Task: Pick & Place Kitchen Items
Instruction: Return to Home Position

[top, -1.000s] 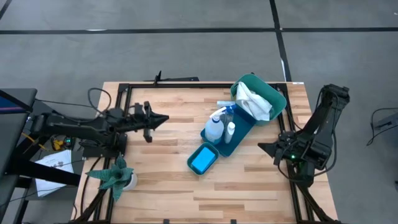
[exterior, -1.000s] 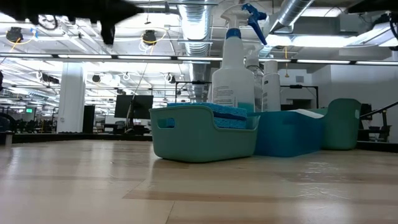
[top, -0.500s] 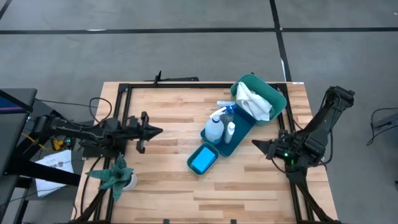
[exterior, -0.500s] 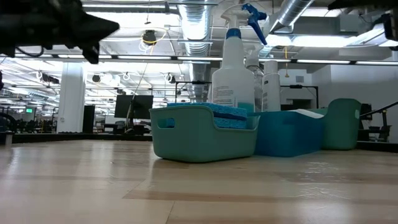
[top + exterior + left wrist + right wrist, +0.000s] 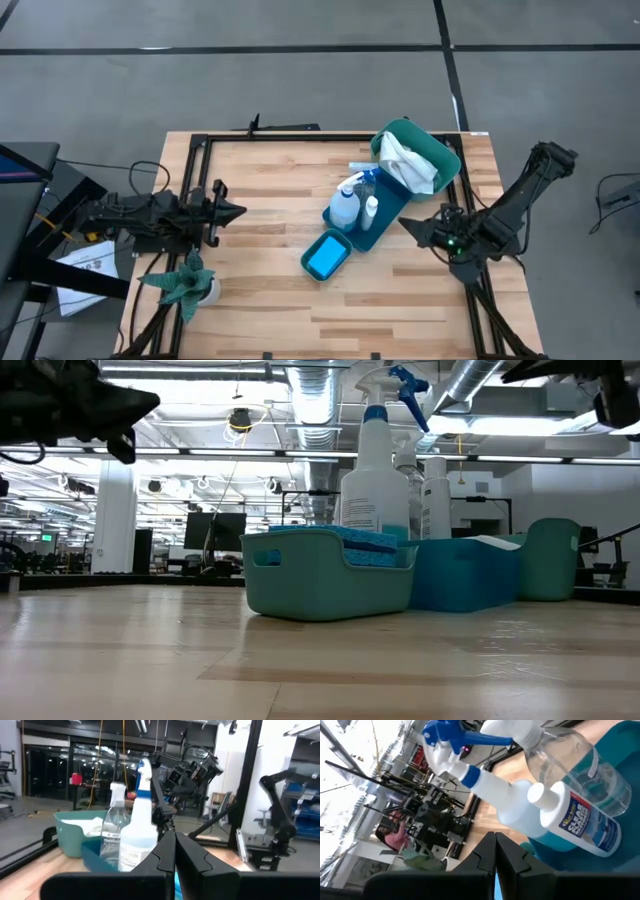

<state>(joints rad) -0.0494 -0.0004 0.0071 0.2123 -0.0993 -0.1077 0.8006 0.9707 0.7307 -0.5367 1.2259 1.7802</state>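
In the middle bin of the three, the blue bin (image 5: 362, 238), the white blue-triggered spray bottle (image 5: 345, 206), the clear plastic bottle (image 5: 572, 767) and the small blue-labelled white bottle (image 5: 371, 208) are standing upright, close together. The blue sponges (image 5: 325, 257) are lying in the small teal bin (image 5: 320, 588) touching one end of it. The white cloth (image 5: 408, 160) is filling the green bin (image 5: 452, 160) at the other end. I cannot make out a yellow pad.

The row of bins is running diagonally across the tabletop (image 5: 270, 310), its long axis pointing toward the corner on your right arm's side. The bins are sitting between your two arms. The right end effector (image 5: 403, 227) is hovering just beside the blue bin's long wall and pointing at it. Its fingers (image 5: 485, 852) are pressed together on nothing. The left end effector (image 5: 240, 210) is well apart from the bins, near its own edge of the tabletop, aiming across at them. Its fingers (image 5: 165, 855) are likewise together and empty.

The sorting looks done, but you are moving the right arm in toward the blue bin. The right arm is the nearer one, and the tall bottles are standing straight ahead of it, so mind them as it moves in. The green spiky plant (image 5: 185, 282) is sitting beside your left arm, so mind it too.
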